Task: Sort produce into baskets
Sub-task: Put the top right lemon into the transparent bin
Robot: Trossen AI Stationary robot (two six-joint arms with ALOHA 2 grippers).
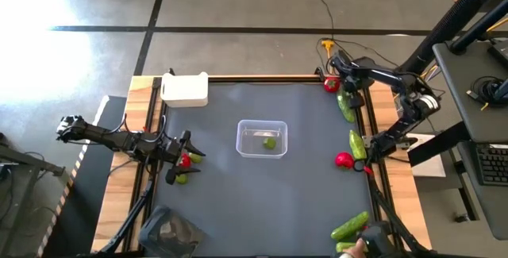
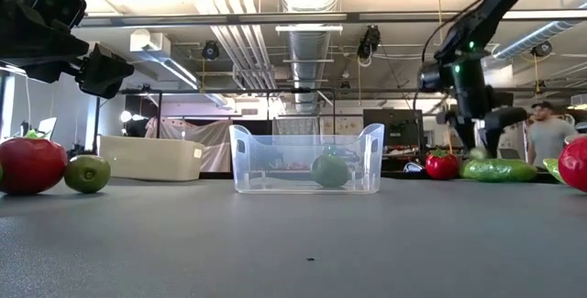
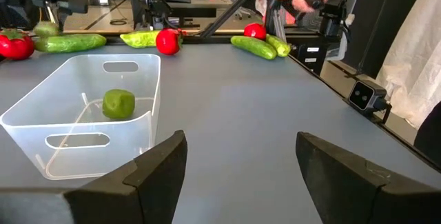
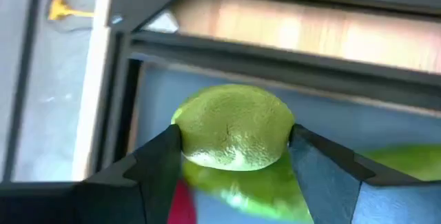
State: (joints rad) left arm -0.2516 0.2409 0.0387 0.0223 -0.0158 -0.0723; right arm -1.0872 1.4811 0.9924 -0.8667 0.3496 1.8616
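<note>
Over the table's far right corner, my right gripper [image 4: 234, 140] [image 1: 344, 78] is shut on a round yellow-green fruit [image 4: 233, 124]. Under it lie a cucumber [image 4: 262, 186] [image 1: 345, 107] and a tomato [image 1: 331, 84]. The clear tub [image 1: 262, 139] at mid-table holds one green fruit [image 1: 270, 142]. The white tub [image 1: 185, 89] stands at the far left, the dark tray [image 1: 169, 230] at the near left. My left gripper [image 3: 241, 162] [image 1: 189, 157] waits open at the left edge, above a round red fruit and green fruits [image 1: 181, 179]. My right gripper pinches the round fruit between its two fingers [image 4: 155, 162], one on each opposite side [image 4: 187, 140] at about its widest part. The fingers come steeply from above. The fruit hangs over the cucumber; whether it is clear of it, I cannot tell.
More produce lies along the right edge: a cucumber [image 1: 357, 143], a tomato [image 1: 343, 160] and cucumbers [image 1: 349, 226] at the near right, where a person's hand [image 1: 363, 246] reaches in. The table's wooden frame [image 4: 310, 34] runs just beyond my right gripper.
</note>
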